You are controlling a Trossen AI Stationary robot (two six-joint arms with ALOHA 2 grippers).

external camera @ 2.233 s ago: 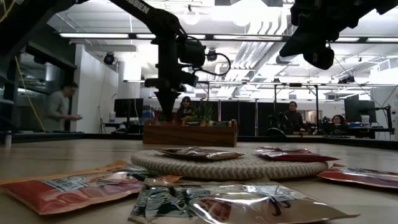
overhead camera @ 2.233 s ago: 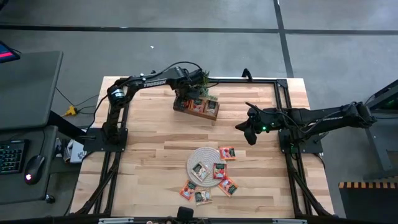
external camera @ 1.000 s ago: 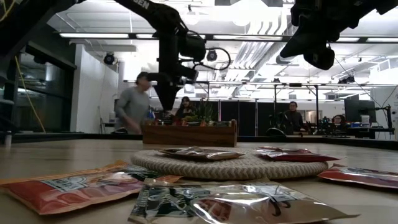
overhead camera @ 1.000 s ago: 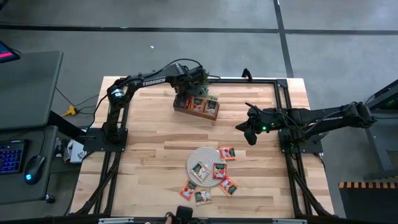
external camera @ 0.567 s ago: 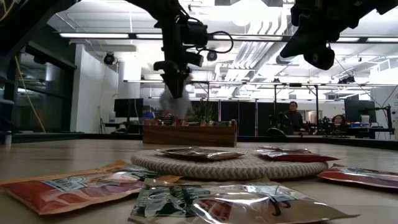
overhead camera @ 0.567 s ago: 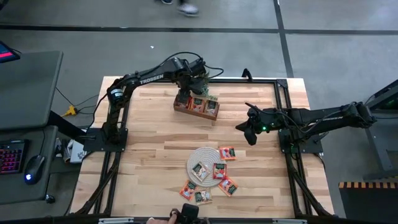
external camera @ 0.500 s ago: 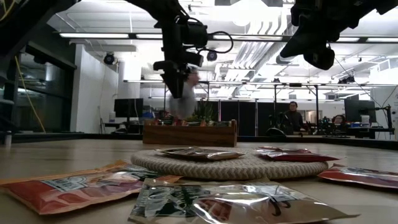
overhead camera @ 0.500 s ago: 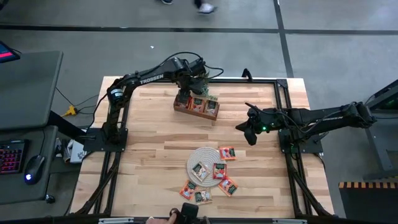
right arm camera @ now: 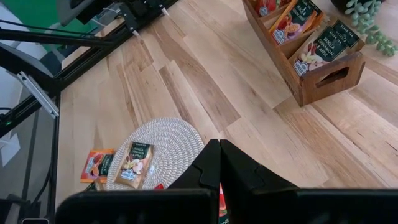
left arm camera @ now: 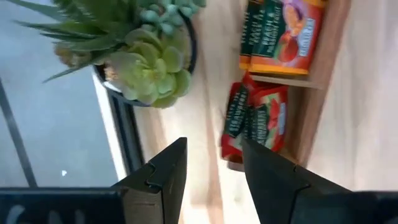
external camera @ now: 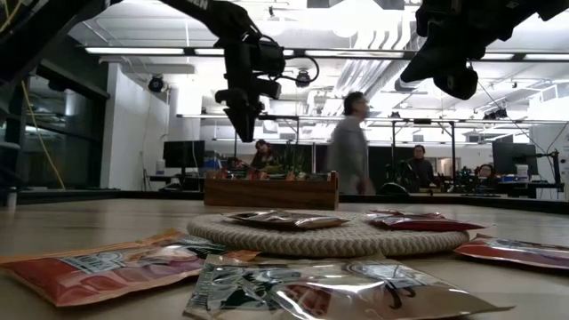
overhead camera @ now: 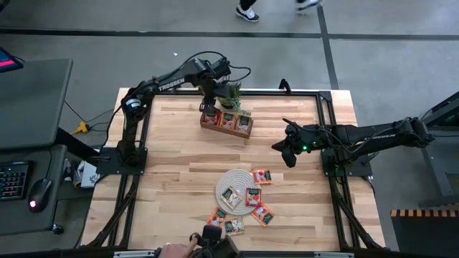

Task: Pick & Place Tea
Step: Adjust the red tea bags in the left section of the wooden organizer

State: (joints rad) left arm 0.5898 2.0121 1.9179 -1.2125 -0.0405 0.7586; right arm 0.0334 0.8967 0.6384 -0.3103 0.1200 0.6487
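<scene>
Several orange-red tea sachets (overhead camera: 252, 197) lie flat on and around the round woven mat (overhead camera: 237, 190) near the table's front edge. More sachets (left arm camera: 255, 124) stand on edge in the wooden tray (overhead camera: 226, 122) at the far middle. My left gripper (overhead camera: 209, 109) hangs above the tray's left end, pointing down, open, with nothing between its fingers (left arm camera: 214, 168). In the low view it (external camera: 242, 124) is well clear of the tray (external camera: 271, 191). My right gripper (overhead camera: 283, 152) waits shut in the air right of the tray, its fingers (right arm camera: 219, 165) together.
A potted succulent (left arm camera: 149, 62) stands just beyond the tray at the table's far edge. A dark metal frame (overhead camera: 326, 107) runs round the tabletop. Bare wood (overhead camera: 172, 165) lies between tray and mat. A person (external camera: 348, 142) walks in the room behind.
My left gripper has risen straight off the tray's left end and drifted a little toward the table's left edge, opening and now holding nothing. The sachets in the tray and on the mat have kept their places. A person has walked past behind the table.
</scene>
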